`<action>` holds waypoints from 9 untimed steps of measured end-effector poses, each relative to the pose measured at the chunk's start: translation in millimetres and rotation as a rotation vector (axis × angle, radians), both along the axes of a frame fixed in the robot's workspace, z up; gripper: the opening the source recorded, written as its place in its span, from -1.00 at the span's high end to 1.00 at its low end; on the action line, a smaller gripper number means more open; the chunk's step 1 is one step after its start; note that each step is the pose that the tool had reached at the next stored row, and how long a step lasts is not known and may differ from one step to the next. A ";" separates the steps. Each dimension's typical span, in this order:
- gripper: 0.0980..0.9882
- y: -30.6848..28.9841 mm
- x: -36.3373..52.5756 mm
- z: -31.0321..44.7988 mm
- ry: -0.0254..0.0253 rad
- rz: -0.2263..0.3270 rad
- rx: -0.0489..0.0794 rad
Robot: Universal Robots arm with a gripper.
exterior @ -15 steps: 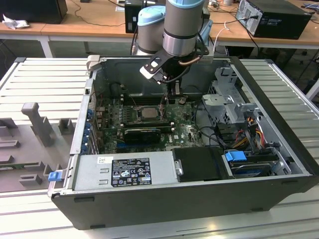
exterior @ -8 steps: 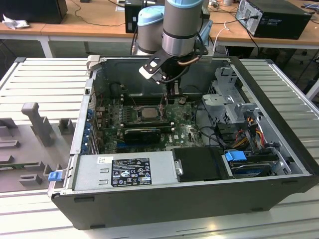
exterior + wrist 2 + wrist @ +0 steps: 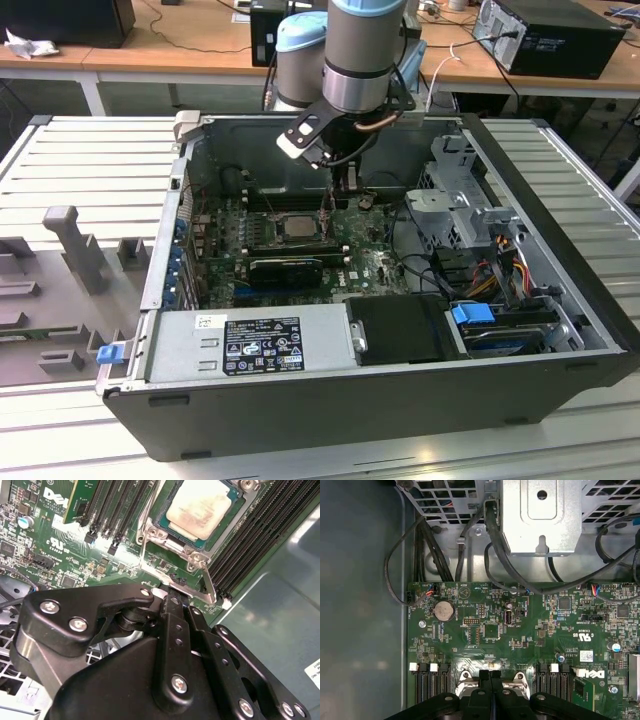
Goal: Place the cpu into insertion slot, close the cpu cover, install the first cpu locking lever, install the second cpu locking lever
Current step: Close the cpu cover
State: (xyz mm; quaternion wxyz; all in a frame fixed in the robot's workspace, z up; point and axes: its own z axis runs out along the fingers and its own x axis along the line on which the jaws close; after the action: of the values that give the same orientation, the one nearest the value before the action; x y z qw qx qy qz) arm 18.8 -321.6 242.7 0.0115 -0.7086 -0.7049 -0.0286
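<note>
Cpu seated in the insertion slot, cpu cover apparently tilted up, pincer narrowed, fingers together, just at the cover's edge, inside the computer case.

Case open above cpu; memory slots flank it; drive cage, cables crowd exterior view's right

Single arm pointing downward, wrist vertical, black pincer closed, tips together
</note>
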 end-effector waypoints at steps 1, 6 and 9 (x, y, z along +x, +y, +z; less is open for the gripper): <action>0.98 0.0 -0.2 0.0 0.0000 0.000 0.000; 0.98 0.0 -3.0 0.0 0.0000 0.000 0.000; 0.98 0.0 -4.0 0.0 0.0000 0.000 0.000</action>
State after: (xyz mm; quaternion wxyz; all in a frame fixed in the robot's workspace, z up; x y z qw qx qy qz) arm 14.8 -321.7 242.7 0.0114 -0.7086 -0.7049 -0.0286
